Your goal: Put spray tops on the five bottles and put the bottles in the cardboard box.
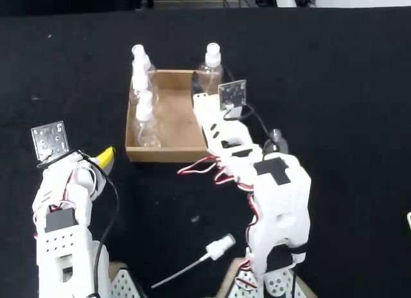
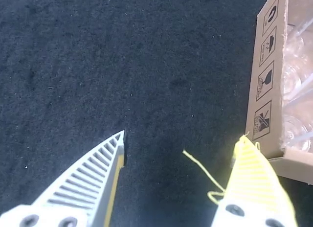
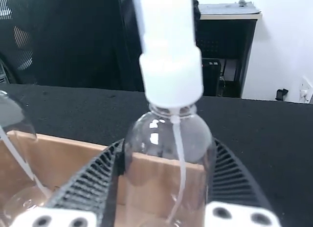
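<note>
Gripping on the right, my right gripper (image 3: 166,147) has its jaws pressed to both sides of a capped bottle (image 3: 168,161), low on the clear body, so the white spray top (image 3: 171,75) stands free above them and the bottle hangs upright. It sits at the far right corner of the cardboard box (image 1: 164,153), with the far wall showing behind the glass; I cannot tell whether its base touches the box floor. I judge that corner was chosen because three capped bottles (image 1: 146,128) already stand in a row along the box's left side, which leaves the right side free. My left gripper (image 2: 181,141) is spread wide with nothing between its jaws, low over the black table (image 1: 334,86) just beside the box's near left corner, clear of the right arm's path. By my count one bottle is not yet done: a bare bottle (image 1: 277,141) stands on the table close against the outer side of my right arm, and a loose spray top (image 1: 219,246) with its long tube lies near the bases of my arms. The right arm stretches across the box's right edge, so I judge that drawing back carelessly could knock the bare bottle over.
</note>
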Robot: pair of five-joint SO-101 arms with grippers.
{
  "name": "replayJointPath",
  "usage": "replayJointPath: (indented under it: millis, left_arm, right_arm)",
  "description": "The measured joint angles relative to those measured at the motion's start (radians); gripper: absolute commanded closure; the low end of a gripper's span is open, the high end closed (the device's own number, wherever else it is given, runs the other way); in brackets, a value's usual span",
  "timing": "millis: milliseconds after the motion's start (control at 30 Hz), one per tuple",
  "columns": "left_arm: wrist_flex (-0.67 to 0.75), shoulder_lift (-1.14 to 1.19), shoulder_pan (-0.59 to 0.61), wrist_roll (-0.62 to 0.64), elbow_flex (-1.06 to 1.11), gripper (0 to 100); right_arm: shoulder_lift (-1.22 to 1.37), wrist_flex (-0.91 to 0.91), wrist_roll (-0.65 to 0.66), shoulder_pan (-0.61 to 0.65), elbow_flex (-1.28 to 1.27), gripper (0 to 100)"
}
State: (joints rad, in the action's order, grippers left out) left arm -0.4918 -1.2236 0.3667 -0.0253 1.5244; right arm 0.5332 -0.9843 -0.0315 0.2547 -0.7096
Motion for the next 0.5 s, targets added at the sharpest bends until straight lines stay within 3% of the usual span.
replayJointPath:
  millis: [500]
  left_arm:
    - [0.0,0.0,0.0,0.0,0.0,68]
  right_arm:
    - [-0.003,-0.014,0.0,0.0,-0.011,73.0]
